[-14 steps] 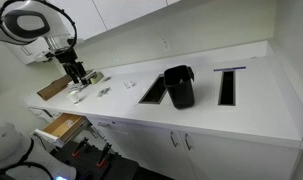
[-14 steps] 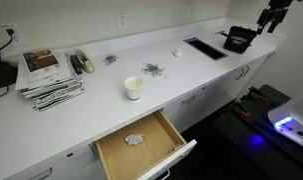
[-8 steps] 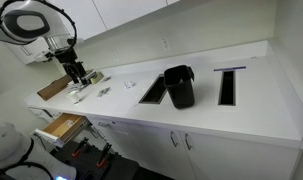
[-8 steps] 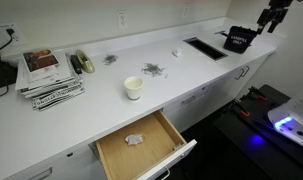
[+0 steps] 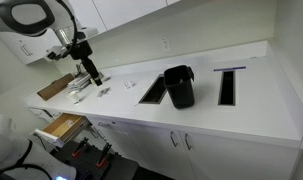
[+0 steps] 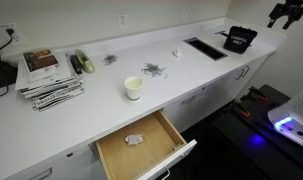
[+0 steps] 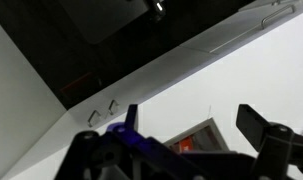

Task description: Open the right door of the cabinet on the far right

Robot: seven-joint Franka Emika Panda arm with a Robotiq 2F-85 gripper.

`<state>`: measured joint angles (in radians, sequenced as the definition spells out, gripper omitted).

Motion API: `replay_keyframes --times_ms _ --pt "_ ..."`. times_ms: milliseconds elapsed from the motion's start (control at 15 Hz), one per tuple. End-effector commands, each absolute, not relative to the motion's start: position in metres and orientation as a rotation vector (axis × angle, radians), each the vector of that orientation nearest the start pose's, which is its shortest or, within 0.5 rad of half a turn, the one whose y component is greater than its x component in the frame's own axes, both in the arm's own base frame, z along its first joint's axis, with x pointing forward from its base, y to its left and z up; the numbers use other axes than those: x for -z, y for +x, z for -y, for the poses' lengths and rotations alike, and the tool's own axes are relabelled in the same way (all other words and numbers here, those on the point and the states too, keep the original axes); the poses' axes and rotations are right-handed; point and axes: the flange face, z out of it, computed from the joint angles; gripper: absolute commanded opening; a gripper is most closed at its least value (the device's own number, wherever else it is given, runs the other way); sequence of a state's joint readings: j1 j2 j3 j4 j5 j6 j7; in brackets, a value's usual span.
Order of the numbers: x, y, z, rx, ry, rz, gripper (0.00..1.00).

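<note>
White counter [image 6: 99, 88]. Newspaper stack [image 6: 49, 75] at the left end. Cup [image 6: 134, 88] mid-counter near the front edge. Black bin [image 6: 239, 40] at the far right end, beside a slot [image 6: 205, 48]. Wooden drawer [image 6: 141, 147] open below the front edge, small item [image 6: 134, 139] inside. Gripper [image 6: 285, 16] in the air past the right end, fingers spread wide apart. Cabinet [image 6: 229, 88] under the right end.
</note>
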<state>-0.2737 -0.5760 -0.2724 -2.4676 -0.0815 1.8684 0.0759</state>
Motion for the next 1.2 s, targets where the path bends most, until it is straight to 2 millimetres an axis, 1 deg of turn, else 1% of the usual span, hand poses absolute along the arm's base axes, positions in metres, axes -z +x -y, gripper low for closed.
replay_keyframes --times_ms 0,67,133,200,333,400,467,533,600,667,733,800,1000,1133 --pt "-0.460 0.295 0.302 0.005 -2.829 -1.138 1.00" --pt "-0.450 0.286 0.327 0.021 -2.778 -1.227 1.00" --pt "-0.440 0.279 0.348 0.038 -2.727 -1.316 1.00" --pt "-0.425 0.272 0.367 0.049 -2.672 -1.401 1.00" --pt "-0.393 0.261 0.396 0.064 -2.554 -1.553 1.00" --pt "-0.378 0.258 0.407 0.068 -2.492 -1.622 1.00" --pt "-0.363 0.256 0.414 0.069 -2.429 -1.685 1.00" --pt "-0.354 0.259 0.417 0.066 -2.364 -1.742 1.00" --pt "-0.369 0.249 0.403 0.083 -2.448 -1.633 1.00" --pt "-0.357 0.251 0.407 0.068 -2.417 -1.668 1.00" --pt "-0.349 0.254 0.411 0.048 -2.403 -1.694 1.00" --pt "-0.346 0.256 0.414 0.036 -2.398 -1.709 1.00" --pt "-0.348 0.258 0.417 0.041 -2.399 -1.715 1.00" --pt "-0.341 0.257 0.431 -0.001 -2.292 -1.804 1.00"
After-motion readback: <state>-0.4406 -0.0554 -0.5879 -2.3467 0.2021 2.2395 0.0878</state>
